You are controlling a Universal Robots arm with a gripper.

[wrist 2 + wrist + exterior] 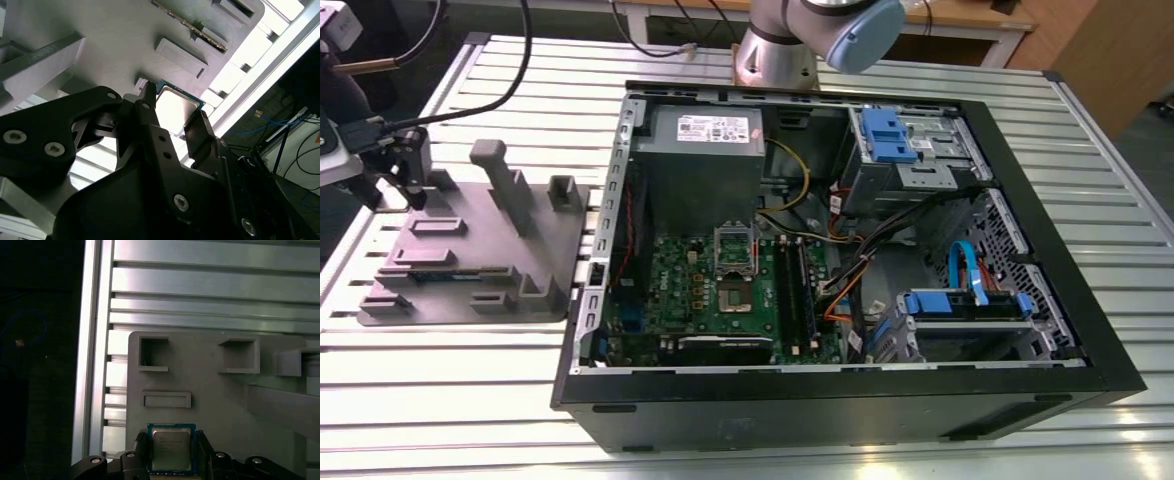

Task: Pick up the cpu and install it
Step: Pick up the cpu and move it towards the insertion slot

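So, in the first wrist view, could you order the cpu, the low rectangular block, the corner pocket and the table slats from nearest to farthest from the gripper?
1. cpu, in the gripper, above the holder tray.
2. low rectangular block, next on the tray.
3. corner pocket, by the tray's rounded corner.
4. table slats, beyond the tray's edge.

A bright slatted aluminium table [467,400] spans the exterior view under even light, with a pale wooden bench [961,18] at 12 o'clock and a brown wooden panel [1107,60] at 2 o'clock.
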